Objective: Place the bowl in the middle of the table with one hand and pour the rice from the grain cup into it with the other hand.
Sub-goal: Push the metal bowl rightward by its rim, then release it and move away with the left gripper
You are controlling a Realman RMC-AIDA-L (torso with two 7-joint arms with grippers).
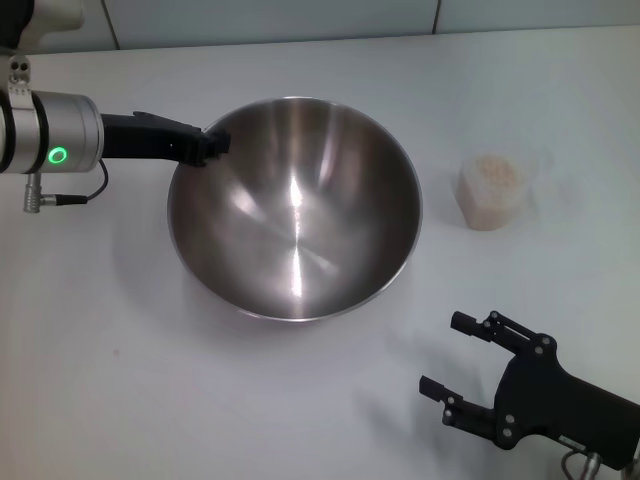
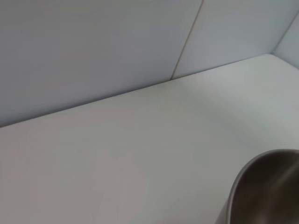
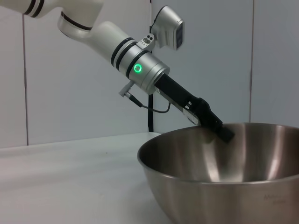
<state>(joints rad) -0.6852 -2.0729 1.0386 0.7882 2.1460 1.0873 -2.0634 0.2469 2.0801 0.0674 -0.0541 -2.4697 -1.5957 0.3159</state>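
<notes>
Left claw (image 1: 208, 146) pinches the rim of the shiny empty bowl (image 1: 294, 208); right claw (image 1: 452, 357) hovers spread, nearer the robot than the rice-filled grain cup (image 1: 491, 190).

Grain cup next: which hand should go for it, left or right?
Right. The right hand is free, fingers spread, on the same side as the grain cup with rice. The left hand is at the bowl rim, on the cup's far side.
</notes>
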